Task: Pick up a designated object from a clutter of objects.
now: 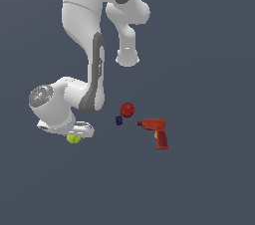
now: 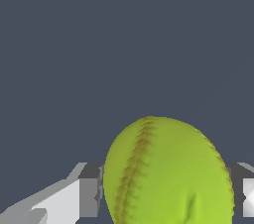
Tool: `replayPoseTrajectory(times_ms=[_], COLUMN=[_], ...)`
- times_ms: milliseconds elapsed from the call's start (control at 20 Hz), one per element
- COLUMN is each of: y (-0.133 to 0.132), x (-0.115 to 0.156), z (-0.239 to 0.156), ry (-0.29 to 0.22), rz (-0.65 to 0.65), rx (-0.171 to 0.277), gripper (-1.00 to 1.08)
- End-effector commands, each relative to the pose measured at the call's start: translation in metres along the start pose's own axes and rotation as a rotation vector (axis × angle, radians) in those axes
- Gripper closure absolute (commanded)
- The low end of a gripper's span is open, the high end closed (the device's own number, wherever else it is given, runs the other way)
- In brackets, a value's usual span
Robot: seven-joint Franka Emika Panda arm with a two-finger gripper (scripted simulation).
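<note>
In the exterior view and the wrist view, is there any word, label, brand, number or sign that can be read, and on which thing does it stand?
There are none.
Yellow-green ball: only a stitched seam, no print.
Red drill, red ball, small dark purple lump and the robot arm: no visible text.
</note>
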State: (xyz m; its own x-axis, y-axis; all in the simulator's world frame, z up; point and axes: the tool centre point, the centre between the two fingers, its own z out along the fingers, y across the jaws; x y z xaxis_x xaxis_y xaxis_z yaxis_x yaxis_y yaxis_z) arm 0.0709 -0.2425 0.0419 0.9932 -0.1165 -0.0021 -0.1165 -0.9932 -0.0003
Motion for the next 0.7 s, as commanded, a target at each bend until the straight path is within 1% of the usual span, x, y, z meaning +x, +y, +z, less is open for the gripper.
replayPoseTrajectory(times_ms=[0, 350, 650], y=[-0.002, -0.02, -0.048], x=[-0.001, -0.012, -0.03], z=[-0.003, -0.019, -0.045], ry=[0.002, 0.002, 0.002], rz=[0.0, 0.0, -0.001], rx=[0.0, 0.0, 0.0], gripper=[1.08, 1.08, 1.08])
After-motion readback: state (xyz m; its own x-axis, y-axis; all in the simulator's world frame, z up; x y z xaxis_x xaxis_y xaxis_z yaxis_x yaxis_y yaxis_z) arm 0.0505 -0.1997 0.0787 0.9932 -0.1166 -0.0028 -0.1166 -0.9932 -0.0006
